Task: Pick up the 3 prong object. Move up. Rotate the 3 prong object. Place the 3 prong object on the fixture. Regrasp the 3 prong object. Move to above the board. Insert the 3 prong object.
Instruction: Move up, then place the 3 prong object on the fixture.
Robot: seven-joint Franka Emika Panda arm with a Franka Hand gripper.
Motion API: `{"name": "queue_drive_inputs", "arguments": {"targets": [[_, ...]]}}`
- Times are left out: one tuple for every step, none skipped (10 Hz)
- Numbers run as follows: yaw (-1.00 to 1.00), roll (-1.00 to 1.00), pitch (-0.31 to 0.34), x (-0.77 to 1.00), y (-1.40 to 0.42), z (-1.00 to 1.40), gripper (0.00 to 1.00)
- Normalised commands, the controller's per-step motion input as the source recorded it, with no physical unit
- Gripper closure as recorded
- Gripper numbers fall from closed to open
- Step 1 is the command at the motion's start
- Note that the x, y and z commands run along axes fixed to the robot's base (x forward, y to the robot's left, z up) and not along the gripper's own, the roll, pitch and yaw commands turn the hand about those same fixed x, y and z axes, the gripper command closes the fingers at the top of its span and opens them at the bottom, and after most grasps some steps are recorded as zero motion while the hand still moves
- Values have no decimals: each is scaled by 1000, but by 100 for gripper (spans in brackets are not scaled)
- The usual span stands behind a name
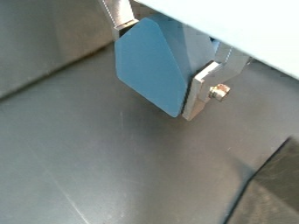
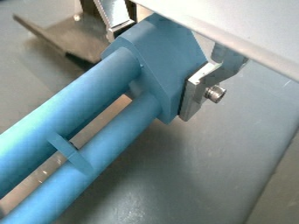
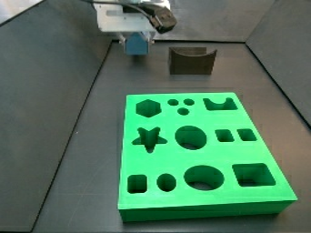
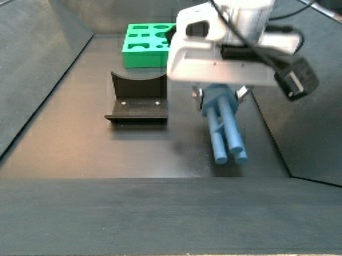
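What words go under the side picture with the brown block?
Gripper shut on long blue three-pronged plastic piece, beside dark brown notched fixture.

We see the board [image 3: 205, 153] from high above its near end in a side view, looking along it toward the fixture [image 3: 191, 59] and the gripper [image 3: 137, 43] beyond. In a side view from the opposite end, the fixture [image 4: 138, 97] stands nearer than the board [image 4: 150, 38]. Both wrist views look down close past the gripper [image 1: 163, 66] [image 2: 158, 61].
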Motion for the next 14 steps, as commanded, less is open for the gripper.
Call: {"name": "queue_drive_inputs", "arguments": {"targets": [[-9,22,59,-14,10,288,100],[0,0,0,0,0,1000,100],[-2,8,2,1,-1,1000,100],[-3,9,21,-6,0,1000,100],[-5,17,33,-9,4,1000,100],[-7,22,38,-13,5,1000,100],[-11,34,43,-19,7,1000,100],[-13,43,45,-23,11,1000,100],[-15,54,51,-27,14,1000,100],[-15,62,56,-28,18,949,100],[-12,68,61,-23,18,797,100],[-7,71,67,-15,15,645,100],[1,74,81,-5,13,439,100],[4,75,89,0,12,337,100]]}}
